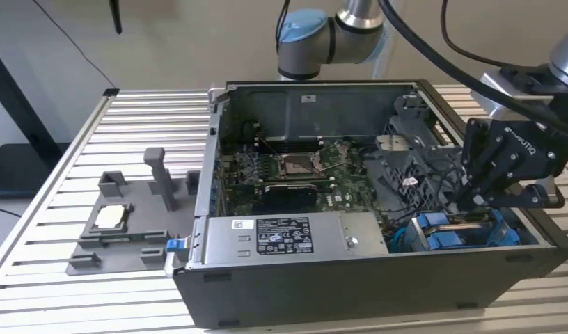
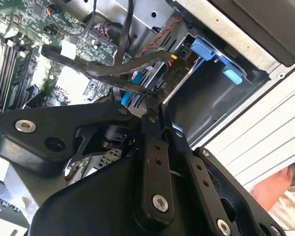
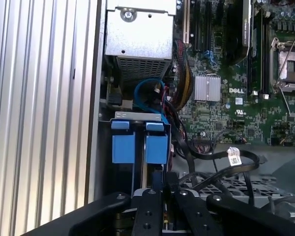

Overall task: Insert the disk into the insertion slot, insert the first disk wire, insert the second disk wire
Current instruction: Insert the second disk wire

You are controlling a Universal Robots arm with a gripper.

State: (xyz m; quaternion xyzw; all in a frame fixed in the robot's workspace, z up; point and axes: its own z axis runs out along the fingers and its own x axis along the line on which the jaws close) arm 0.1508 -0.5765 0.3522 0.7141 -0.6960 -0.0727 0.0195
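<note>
Currently: disk (image 1: 448,226) appears seated on edge in the slot (image 3: 119,115) at the case's (image 1: 358,285) corner on the exterior view's right, its blue tabs (image 3: 139,141) standing side by side at the bay mouth.
Gripper (image 1: 472,200): directly over the bay; fingers (image 2: 156,147) closed together, possibly pinching a thin wire end, though that cannot be told.
Progress, judged: disk insertion looks done; wire work under way, neither connection confirmable.
Clearance: tight. Case wall just beside the bay, power supply (image 1: 289,236) near, loose black cables (image 3: 221,169) crossing beside it. Slatted tabletop (image 1: 145,139) outside.
</note>
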